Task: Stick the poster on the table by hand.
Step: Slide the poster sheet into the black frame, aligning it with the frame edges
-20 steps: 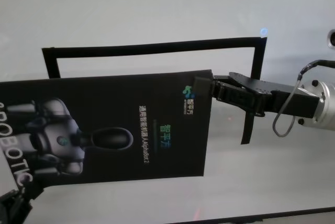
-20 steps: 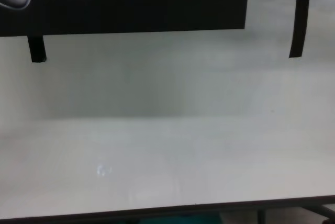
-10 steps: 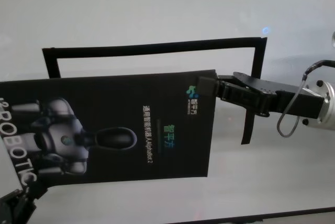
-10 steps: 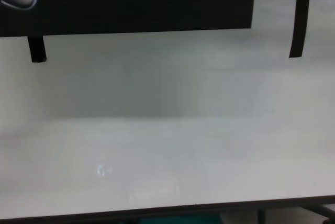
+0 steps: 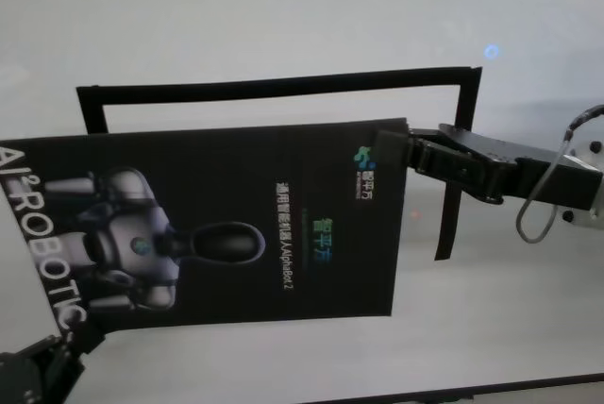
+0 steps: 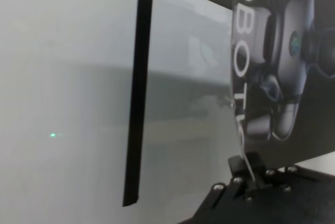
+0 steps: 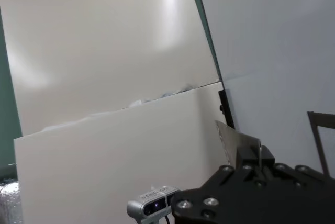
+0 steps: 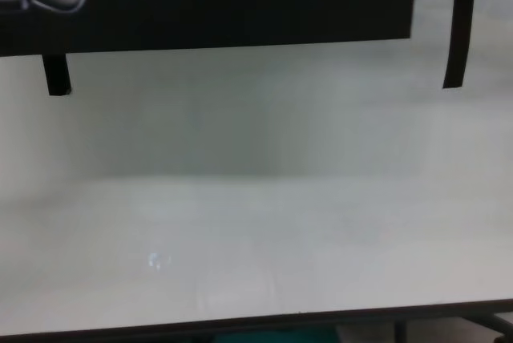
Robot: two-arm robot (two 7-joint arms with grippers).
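The poster [image 5: 217,225] is a black glossy sheet with a grey-white robot picture and the letters "ROBOTIC". It hangs just above the white table [image 5: 283,8], stretched between both hands. My right gripper [image 5: 385,147] is shut on its far right corner; the right wrist view shows the right gripper [image 7: 250,153] pinching the sheet's thin edge [image 7: 230,139]. My left gripper [image 5: 71,345] is at the near left, shut on the poster's near left corner. The left wrist view shows the left gripper [image 6: 246,167] under the poster [image 6: 282,51]. The chest view shows only the poster's near edge [image 8: 240,6].
A frame of thin black strips lies on the table: a far strip [image 5: 274,83], a right strip [image 5: 458,168] and a left strip [image 5: 90,111]. The strip ends show in the chest view [image 8: 54,74] [image 8: 458,22]. The table's dark front edge [image 8: 256,325] is near.
The poster has shifted to the right over the table, carried by both grippers. More of the white lettering now shows at the left. Both grips are unchanged.
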